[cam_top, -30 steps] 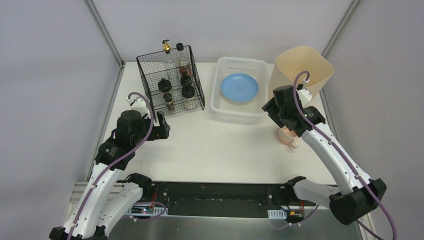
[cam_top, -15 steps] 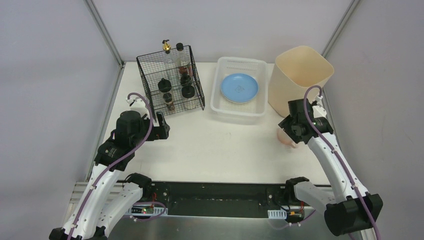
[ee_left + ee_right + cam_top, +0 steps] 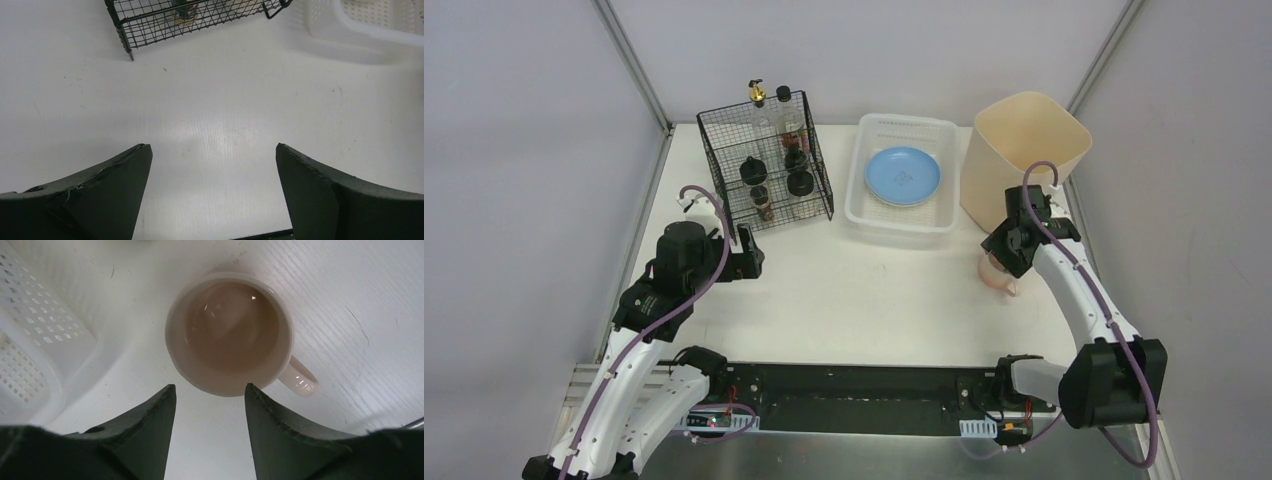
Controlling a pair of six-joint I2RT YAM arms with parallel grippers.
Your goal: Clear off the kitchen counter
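Note:
A pale pink mug [image 3: 230, 335] stands upright on the white kitchen counter [image 3: 864, 300], handle toward the lower right in the right wrist view. In the top view the mug [image 3: 1001, 278] is half hidden under the right arm. My right gripper [image 3: 210, 390] is open and empty, pointing down just above the mug's near rim, not touching it. In the top view the right gripper [image 3: 1004, 252] sits over the mug. My left gripper [image 3: 214, 150] is open and empty over bare counter, next to the wire rack in the top view [image 3: 746, 250].
A black wire rack [image 3: 766, 160] with bottles and jars stands at the back left. A white slotted basket [image 3: 902, 215] holds a blue plate [image 3: 903, 176]. A tall beige bin [image 3: 1022, 150] stands at the back right, close to the mug.
My right arm swung from the bin's front to the right, then settled back over the mug with the wrist pointing down. The left arm has not moved.

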